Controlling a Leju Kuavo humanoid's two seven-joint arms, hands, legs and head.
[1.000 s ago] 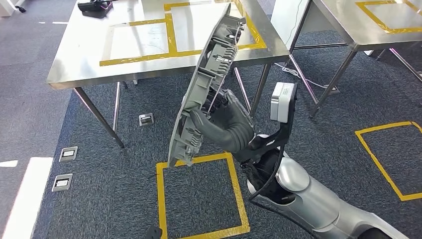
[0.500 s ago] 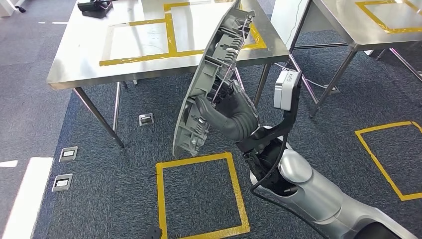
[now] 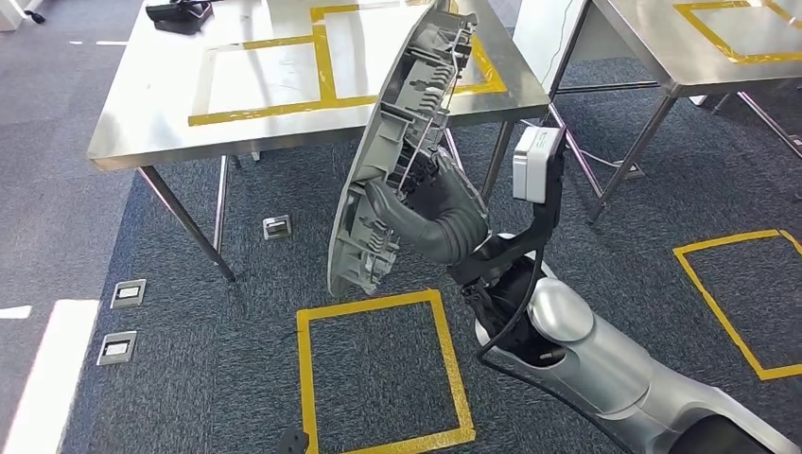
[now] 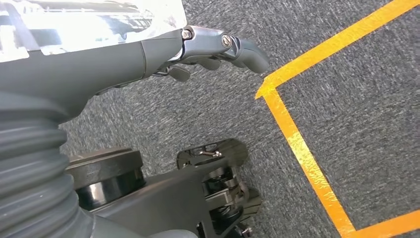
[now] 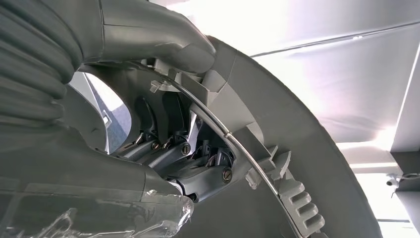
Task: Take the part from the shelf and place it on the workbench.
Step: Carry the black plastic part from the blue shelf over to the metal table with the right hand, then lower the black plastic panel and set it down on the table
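My right hand (image 3: 416, 203) is grasping the part (image 3: 392, 156), fingers (image 5: 198, 168) hooked into its ribbed back and thumb clamped over an edge. I hold it upright in the air in front of the worktop (image 3: 161, 104), its top end overlapping the worktop's near edge and its bottom end above the carpet. My left hand (image 4: 148, 49) hangs over the floor holding nothing, fingers loosely released. I judge this the carry step: the part is off the shelf but not set down. Next I must lift it over the edge, tip it flat and lower it inside the yellow tape (image 3: 323, 66).
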